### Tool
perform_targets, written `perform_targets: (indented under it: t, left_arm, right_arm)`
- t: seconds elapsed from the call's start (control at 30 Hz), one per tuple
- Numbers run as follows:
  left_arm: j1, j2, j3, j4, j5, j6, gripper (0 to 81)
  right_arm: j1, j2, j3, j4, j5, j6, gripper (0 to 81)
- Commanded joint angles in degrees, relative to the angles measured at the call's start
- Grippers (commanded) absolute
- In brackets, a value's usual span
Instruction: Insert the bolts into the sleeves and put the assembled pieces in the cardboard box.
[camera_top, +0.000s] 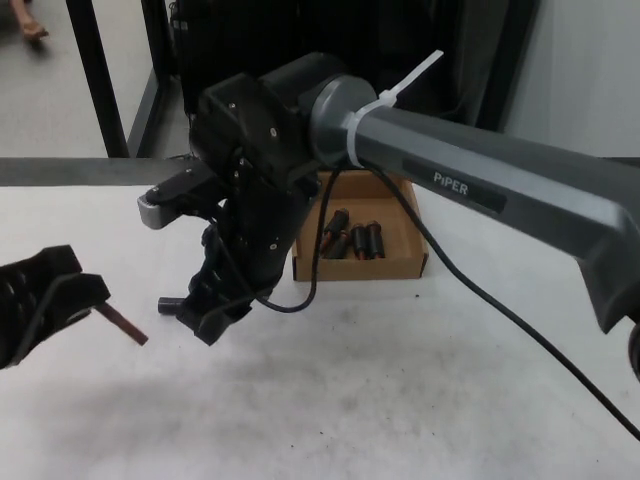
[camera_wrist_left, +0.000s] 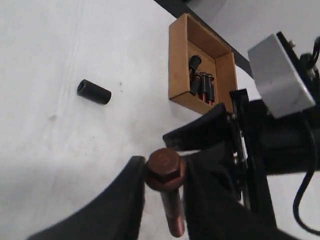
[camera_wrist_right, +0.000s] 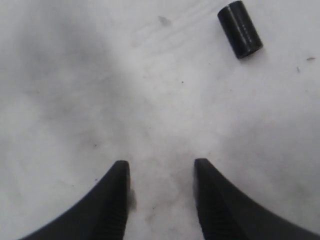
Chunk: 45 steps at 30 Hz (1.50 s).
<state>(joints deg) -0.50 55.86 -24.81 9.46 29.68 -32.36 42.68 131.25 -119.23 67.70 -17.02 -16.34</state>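
My left gripper (camera_top: 88, 296) hovers at the left over the white bench, shut on a brown hex-head bolt (camera_top: 122, 326). In the left wrist view the bolt (camera_wrist_left: 169, 200) sits clamped between the two fingers of the left gripper (camera_wrist_left: 165, 169). A black sleeve (camera_top: 168, 303) lies on the bench just beside my right gripper (camera_top: 207, 318). In the right wrist view the right gripper (camera_wrist_right: 159, 166) is open above bare bench, with the sleeve (camera_wrist_right: 240, 29) lying a short way off. The same sleeve (camera_wrist_left: 94, 92) also lies flat in the left wrist view.
The cardboard box (camera_top: 360, 268) stands toward the back of the bench and holds several assembled pieces (camera_top: 352, 240); the left wrist view shows the box (camera_wrist_left: 177, 60) too. The right arm's body and a black cable (camera_top: 480, 295) hang over the middle.
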Motion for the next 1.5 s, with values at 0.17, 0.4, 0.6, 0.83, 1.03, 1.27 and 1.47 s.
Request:
perform_targets:
  t: [0.17, 0.4, 0.6, 0.83, 1.03, 1.27, 1.47]
  left_arm:
    - [-0.2, -4.5, 0.0, 8.0, 0.0, 9.4, 0.8]
    - [-0.2, -8.9, 0.0, 11.3, -1.3, 19.6, 0.8]
    - [-0.2, -13.8, 0.0, 13.5, -3.9, 26.4, 0.8]
    - [-0.3, -17.1, 0.0, 14.7, -3.9, 29.9, 0.8]
    - [-2.1, -18.1, 0.0, 14.7, -4.0, 32.9, 0.8]
    - [-3.7, -18.1, 0.0, 14.7, -4.8, 33.6, 0.8]
    - [-3.7, -18.1, 0.0, 14.7, -4.8, 34.3, 0.8]
  right_arm:
    - [-0.5, 3.4, -8.6, 0.7, 0.3, -0.5, 40.3]
    - [-0.5, 5.8, -11.3, 0.7, -0.1, -0.3, 40.2]
    - [-0.5, 8.7, -14.0, 1.6, -0.5, -0.9, 40.2]
    - [-0.5, 11.9, -20.3, 6.4, 2.7, -7.8, 40.2]
    - [-0.2, 12.4, -21.3, 6.8, 9.5, -15.2, 40.2]
    - [0.7, 12.4, -21.3, 1.3, 12.0, -16.2, 40.2]
    - [2.7, 12.7, -21.3, -3.8, 11.6, -16.4, 40.2]
